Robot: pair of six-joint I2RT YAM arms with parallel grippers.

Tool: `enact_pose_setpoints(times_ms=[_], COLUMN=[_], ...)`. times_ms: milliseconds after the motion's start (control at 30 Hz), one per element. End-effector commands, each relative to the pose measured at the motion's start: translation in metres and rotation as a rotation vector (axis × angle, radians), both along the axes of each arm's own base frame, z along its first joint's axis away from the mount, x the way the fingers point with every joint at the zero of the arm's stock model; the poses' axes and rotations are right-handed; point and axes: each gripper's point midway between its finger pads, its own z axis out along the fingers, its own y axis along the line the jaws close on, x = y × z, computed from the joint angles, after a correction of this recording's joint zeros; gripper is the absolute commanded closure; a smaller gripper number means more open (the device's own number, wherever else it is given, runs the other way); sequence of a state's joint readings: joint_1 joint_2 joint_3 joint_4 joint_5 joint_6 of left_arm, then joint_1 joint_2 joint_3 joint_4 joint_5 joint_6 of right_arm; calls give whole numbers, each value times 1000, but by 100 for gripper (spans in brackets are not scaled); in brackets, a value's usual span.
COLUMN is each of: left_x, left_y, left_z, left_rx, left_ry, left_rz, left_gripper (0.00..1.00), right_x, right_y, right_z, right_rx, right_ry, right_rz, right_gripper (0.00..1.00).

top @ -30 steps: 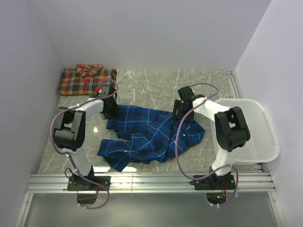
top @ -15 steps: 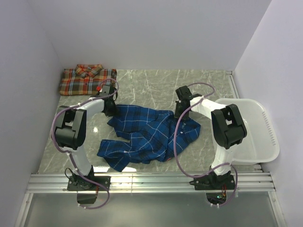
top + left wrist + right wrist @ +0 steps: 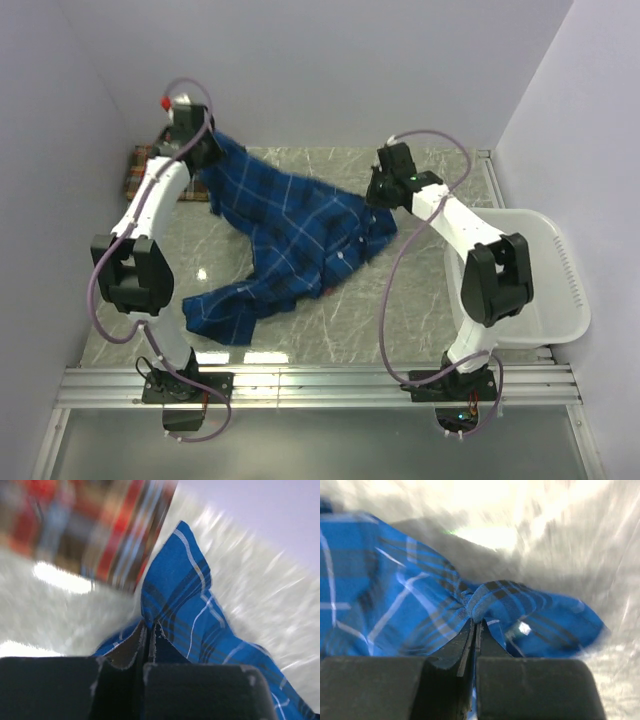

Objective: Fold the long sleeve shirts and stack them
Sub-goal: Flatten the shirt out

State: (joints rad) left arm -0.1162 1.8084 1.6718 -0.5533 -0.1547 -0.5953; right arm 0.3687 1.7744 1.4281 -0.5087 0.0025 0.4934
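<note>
One blue shirt (image 3: 290, 225), one red-orange shirt (image 3: 133, 180), one basket (image 3: 566, 272) visible.

Left claw (image 3: 148, 630) and right claw (image 3: 476, 625) pinched blue shirt (image 3: 290, 225), hoisting it.

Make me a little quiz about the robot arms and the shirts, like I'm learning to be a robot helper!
1. True or false: the left gripper and the right gripper are both shut on the blue shirt.
2. Where does the red-orange shirt lie? A) on top of the blue shirt B) at the far left corner of the table C) up in the air
3. Fill in: the white basket sits on the robot's ___ side.
Key: 1 true; 2 B; 3 right.
</note>
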Motion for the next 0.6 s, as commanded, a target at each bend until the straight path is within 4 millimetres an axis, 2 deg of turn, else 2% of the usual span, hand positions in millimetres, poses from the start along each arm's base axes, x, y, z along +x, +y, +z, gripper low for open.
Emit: enact_pose_setpoints(times_ms=[0,67,100,167,200,267,300,367,433,467,500,533,567], left_x=[11,14,13,10,4,-6,-18,-40,-56,-65,-82,-94,-103], left_y=[10,7,6,3,2,-3,-4,-16,-33,-43,-55,-76,-87], left_z=[128,164,197,231,263,291,313,331,336,335,324,316,306], left_rx=[18,22,15,11,8,3,1,-27,-65,-82,-97,-107,-84], left_ry=[-266,-347,-425,-510,-600,-677,-739,-785,-805,-804,-782,-767,-753], left_rz=[-16,-45,-56,-89,-102,-136,-152,-224,-310,-353,-413,-466,-500], left_gripper=[99,100,99,100,100,100,100,100,100,100,100,100,100], right_x=[26,33,37,40,43,43,41,38,36,33,30,28,22], right_y=[0,-3,-6,-7,-8,-9,-8,-9,-14,-18,-22,-25,-28], right_z=[88,106,124,144,165,186,202,209,202,187,181,173,154], right_rx=[49,52,58,72,85,107,129,140,132,125,120,117,110], right_ry=[-249,-302,-344,-406,-474,-549,-610,-640,-623,-578,-564,-545,-496], right_rz=[-40,-52,-61,-59,-59,-50,-35,-37,-62,-85,-104,-113,-121], right_gripper=[100,100,100,100,100,100,100,100,100,100,100,94,90])
